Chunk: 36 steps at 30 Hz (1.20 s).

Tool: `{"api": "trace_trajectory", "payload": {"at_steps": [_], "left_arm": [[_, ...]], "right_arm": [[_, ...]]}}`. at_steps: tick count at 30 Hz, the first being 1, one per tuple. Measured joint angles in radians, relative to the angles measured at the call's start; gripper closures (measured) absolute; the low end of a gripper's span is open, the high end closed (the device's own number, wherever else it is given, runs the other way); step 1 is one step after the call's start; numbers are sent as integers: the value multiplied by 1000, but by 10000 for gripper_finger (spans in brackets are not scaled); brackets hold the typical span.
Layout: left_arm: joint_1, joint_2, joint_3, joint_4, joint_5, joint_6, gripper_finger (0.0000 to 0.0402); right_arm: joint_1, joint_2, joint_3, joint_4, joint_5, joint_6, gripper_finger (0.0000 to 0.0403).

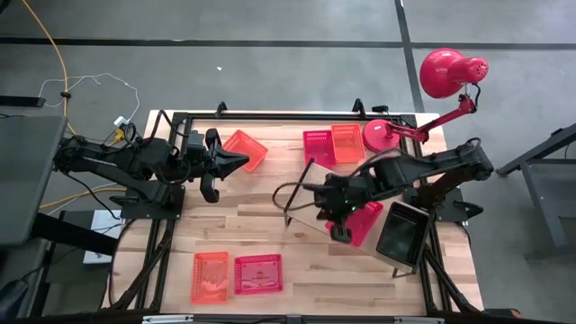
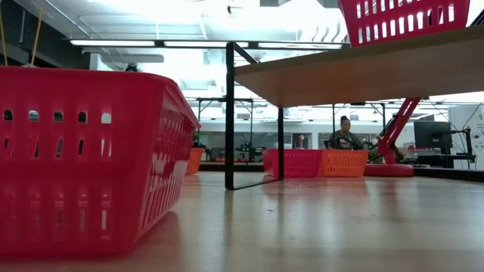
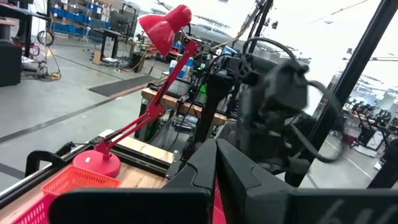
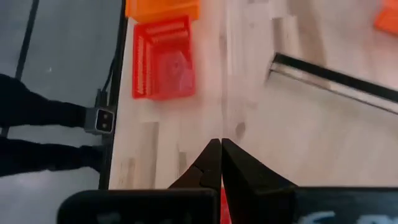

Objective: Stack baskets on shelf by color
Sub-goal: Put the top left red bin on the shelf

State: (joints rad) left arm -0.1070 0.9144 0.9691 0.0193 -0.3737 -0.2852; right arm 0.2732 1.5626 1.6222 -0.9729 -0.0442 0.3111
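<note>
The shelf (image 1: 304, 184) stands raised on its black bracket (image 2: 229, 113) and runs slantwise across the table's right half. On it sit a red basket (image 1: 367, 223) and a black basket (image 1: 400, 234). An orange basket (image 1: 245, 148) lies far left. A red (image 1: 318, 147) and an orange one (image 1: 346, 142) lie side by side at the far middle. An orange (image 1: 210, 274) and a red one (image 1: 258, 273) lie near left. My right gripper (image 4: 221, 144) is shut, slanting down above the shelf's bracket end. My left gripper (image 1: 241, 164) is shut, level, beside the far-left orange basket.
A red desk lamp (image 1: 445, 72) stands with its round base (image 1: 382, 135) at the table's far right corner. Bare tabletop (image 1: 270, 225) lies between the shelf and the near-left baskets. A person (image 2: 345, 136) sits in the room beyond the table.
</note>
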Motion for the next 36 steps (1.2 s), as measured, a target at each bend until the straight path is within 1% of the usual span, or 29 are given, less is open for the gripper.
{"api": "trace_trajectory", "payload": {"at_steps": [5,9,14,18,31,36], "left_arm": [[0,0,0,0,0,-3,401],[0,0,0,0,0,-25,401],[0,6,0,-1,3,-30,401],[-1,14,1,-1,3,-30,401],[0,46,1,5,4,-30,401],[0,51,0,1,4,-30,401]], "right_arm": [[22,46,0,-2,5,35,403],[25,78,0,-3,-17,38,403],[28,81,0,-7,-20,47,403],[30,81,0,-58,-43,50,403],[31,81,0,-104,-26,66,403],[31,81,0,-137,0,85,403]]}}
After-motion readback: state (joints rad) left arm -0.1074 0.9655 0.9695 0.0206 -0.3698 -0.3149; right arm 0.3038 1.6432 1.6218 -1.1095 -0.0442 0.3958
